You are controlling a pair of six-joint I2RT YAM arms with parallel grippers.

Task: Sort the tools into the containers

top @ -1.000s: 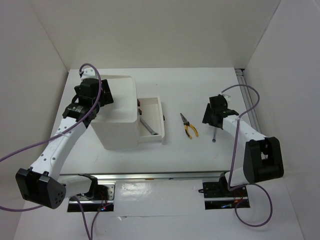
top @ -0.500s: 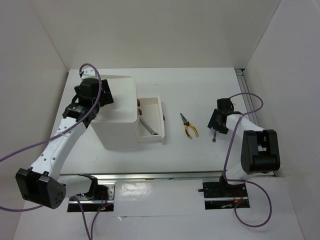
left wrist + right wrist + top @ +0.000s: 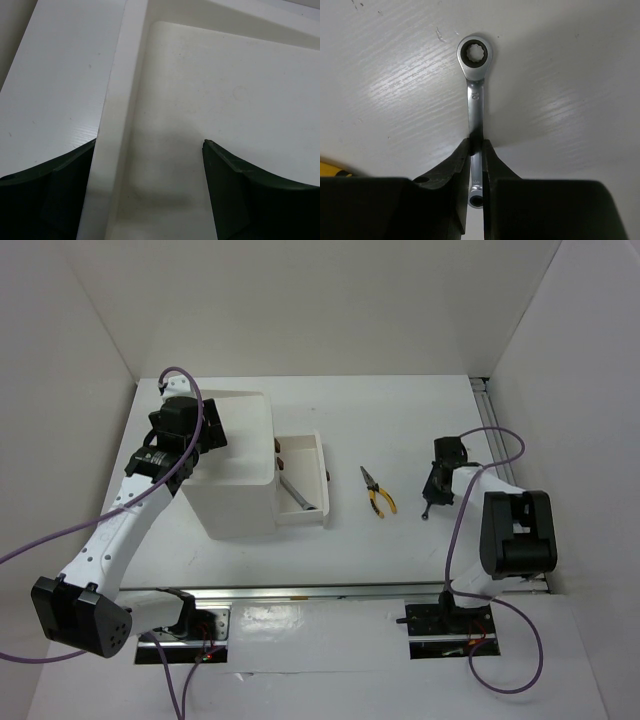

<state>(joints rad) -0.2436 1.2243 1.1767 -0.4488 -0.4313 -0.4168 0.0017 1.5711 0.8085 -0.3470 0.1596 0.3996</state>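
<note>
Wrench [image 3: 475, 95] flat on surface | our right fingers [image 3: 451, 167] pinch its shaft, long axis straight ahead | left fingers [image 3: 240, 185] spread, empty

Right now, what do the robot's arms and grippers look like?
The left arm and right arm share white tubular links and boxy black joint housings. A purple cable trails along each. The left gripper and right gripper have dark, tapered fingers.

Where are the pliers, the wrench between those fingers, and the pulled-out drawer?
pliers [image 3: 376, 494], top view, upper end of yellow handles
wrench [image 3: 475, 106], right wrist view, silver shaft
drawer [image 3: 300, 461], top view, bare floor
</note>
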